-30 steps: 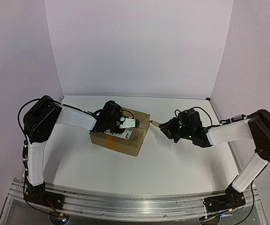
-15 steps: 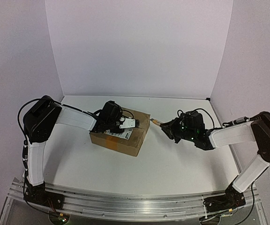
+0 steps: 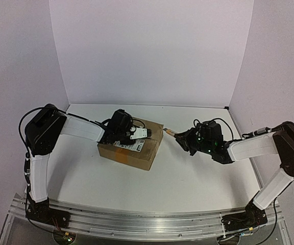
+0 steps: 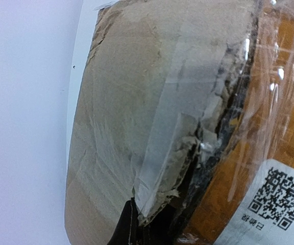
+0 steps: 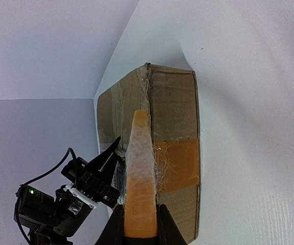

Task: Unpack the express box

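Observation:
The express box (image 3: 129, 152) is a brown cardboard box left of centre on the white table. It fills the left wrist view (image 4: 137, 102) with clear tape, a torn seam and a QR label (image 4: 277, 204). My left gripper (image 3: 146, 133) rests on the box top with its fingers together, also in the right wrist view (image 5: 117, 141). My right gripper (image 3: 180, 139) is shut on an orange pointed tool (image 5: 139, 168) wrapped in clear film. The tool's tip (image 3: 167, 133) is at the box's right top edge, over the seam. An orange tape strip (image 5: 180, 163) crosses the box side.
White walls close the table at the back and on both sides. The back right corner (image 3: 224, 107) is behind my right arm. The metal rail (image 3: 147, 222) runs along the near edge.
My right arm has shifted slightly, elbow moving a little right. The tool tip stays at the box's right edge. The left gripper and box have not moved.

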Controlling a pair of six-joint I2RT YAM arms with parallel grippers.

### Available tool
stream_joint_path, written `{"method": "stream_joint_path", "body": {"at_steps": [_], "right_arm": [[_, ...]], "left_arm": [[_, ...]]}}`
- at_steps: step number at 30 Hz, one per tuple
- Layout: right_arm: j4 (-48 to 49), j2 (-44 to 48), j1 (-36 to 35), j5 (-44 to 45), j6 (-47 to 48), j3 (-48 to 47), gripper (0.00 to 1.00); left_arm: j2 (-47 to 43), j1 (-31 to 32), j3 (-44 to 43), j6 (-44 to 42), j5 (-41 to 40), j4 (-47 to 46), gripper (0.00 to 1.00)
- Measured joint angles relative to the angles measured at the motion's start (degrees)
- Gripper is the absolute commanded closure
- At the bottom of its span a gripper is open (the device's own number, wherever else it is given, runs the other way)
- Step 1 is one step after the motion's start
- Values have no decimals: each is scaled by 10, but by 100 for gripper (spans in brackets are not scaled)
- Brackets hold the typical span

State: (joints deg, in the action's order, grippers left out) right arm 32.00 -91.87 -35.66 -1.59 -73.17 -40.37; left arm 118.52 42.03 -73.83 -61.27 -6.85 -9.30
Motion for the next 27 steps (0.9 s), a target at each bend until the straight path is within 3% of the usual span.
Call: {"method": "stream_joint_path", "body": {"at_steps": [4,8,17,27], "right_arm": [[14,6,0,-15,1,22,100],[25,25,1,-40,-3,62,100],[106,69,1,-60,-29,148,100],[265,-32,1,-85,-61,160,100]], "left_arm": [[-20,-11,11,42,42,14,100],[-57,-19,75,45,78,-8,100],[-56,-19,80,48,88,-20,100],[-52,-19,79,58,88,-23,100]]}}
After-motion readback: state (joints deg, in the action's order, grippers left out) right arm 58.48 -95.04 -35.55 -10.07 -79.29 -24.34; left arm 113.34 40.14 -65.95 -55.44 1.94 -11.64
